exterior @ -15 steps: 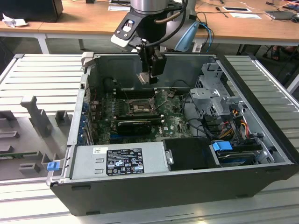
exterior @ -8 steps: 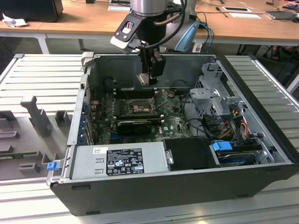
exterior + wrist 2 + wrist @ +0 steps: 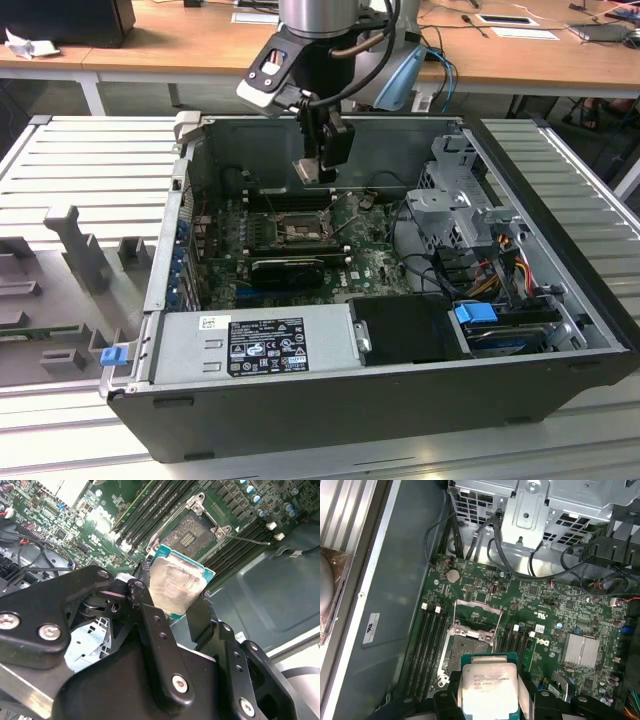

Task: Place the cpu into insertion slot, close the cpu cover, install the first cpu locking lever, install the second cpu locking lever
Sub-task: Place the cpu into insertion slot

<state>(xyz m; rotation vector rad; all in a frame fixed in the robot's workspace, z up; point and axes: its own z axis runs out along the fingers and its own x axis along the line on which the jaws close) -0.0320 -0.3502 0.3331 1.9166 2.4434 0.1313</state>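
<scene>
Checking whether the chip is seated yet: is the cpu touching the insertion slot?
Apart. The exterior view shows the cpu clamped in the gripper, hanging well above the insertion slot, with a plain gap between them.

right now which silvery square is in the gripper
The cpu, green-edged and clamped in the gripper; the ribbed heatsink sits on the board.
</scene>
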